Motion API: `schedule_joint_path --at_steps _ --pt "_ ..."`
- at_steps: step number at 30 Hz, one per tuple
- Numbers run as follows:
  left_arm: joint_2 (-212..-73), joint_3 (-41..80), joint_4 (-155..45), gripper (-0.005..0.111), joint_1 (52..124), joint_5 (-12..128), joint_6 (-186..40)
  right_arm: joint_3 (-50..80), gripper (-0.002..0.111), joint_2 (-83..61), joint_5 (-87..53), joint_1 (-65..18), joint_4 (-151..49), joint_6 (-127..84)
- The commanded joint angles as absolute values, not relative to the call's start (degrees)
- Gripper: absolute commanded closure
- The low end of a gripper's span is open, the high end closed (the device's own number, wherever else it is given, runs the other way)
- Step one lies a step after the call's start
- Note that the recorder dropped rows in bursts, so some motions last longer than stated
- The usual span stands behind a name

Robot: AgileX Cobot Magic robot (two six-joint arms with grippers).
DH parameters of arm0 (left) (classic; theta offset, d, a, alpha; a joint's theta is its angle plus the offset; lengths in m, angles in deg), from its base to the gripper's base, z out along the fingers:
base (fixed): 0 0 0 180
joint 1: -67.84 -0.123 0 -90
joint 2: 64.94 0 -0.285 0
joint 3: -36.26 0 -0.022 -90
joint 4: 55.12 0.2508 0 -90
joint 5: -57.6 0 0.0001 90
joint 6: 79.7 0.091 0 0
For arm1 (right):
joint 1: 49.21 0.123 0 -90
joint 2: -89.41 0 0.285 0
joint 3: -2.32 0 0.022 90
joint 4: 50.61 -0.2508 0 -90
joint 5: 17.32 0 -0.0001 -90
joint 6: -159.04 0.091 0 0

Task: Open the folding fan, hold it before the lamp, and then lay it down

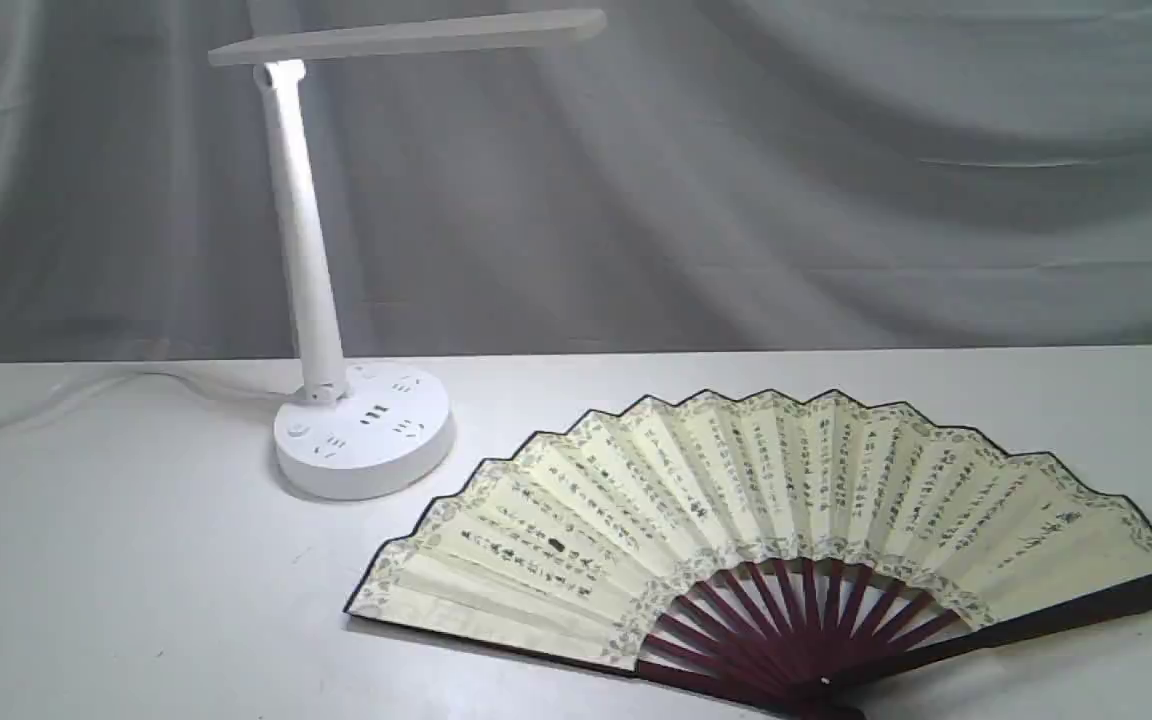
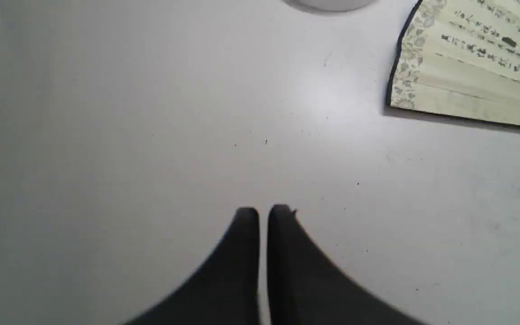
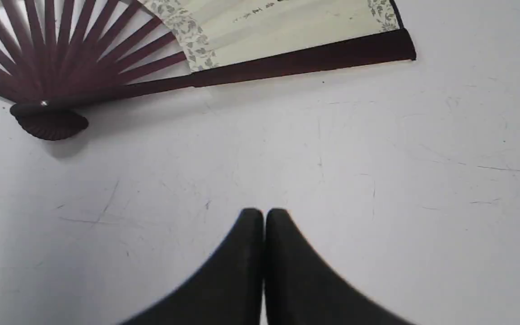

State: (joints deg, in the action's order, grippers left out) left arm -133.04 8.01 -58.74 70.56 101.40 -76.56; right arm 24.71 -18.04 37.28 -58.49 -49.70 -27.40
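Fan (image 1: pixel 736 500) lying fully spread on surface (image 1: pixel 136 600), near lamp (image 1: pixel 306 260), not touching it. Left jaws and right jaws both sitting closed, gripping nothing, hovering clear of fan. Opening and laying-down looking done; holding-up step not checkable; seemingly nothing remaining.

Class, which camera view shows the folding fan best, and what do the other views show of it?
The exterior view: the folding fan lies spread open on the table, nearly its whole arc visible. The left wrist view catches only one paper end; the right wrist view shows only ribs, pivot, one guard and part of the paper.
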Motion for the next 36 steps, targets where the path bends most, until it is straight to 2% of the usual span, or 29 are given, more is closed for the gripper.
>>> schedule_joint_path --at_steps 1,12,21,29,36 --pt "-128.4 8.0 -59.0 0.107 70.8 101.6 -76.2 26.1 0.108 -22.7 37.3 -58.4 -49.9 -27.9" --pt "-108.7 6.4 -59.0 0.107 70.8 103.6 -76.2 29.5 0.108 -44.4 38.4 -58.4 -49.5 -28.2" --pt "-90.9 5.4 -59.2 0.107 70.8 111.1 -78.4 29.5 0.108 -61.0 40.7 -58.4 -49.7 -28.0" --pt "-75.7 5.4 -59.0 0.107 70.8 113.1 -78.4 29.5 0.108 -74.4 46.4 -58.4 -48.4 -27.8" --pt "-72.7 5.6 -57.5 0.107 70.8 118.4 -78.4 29.7 0.108 -82.8 51.1 -58.4 -41.9 -26.4"
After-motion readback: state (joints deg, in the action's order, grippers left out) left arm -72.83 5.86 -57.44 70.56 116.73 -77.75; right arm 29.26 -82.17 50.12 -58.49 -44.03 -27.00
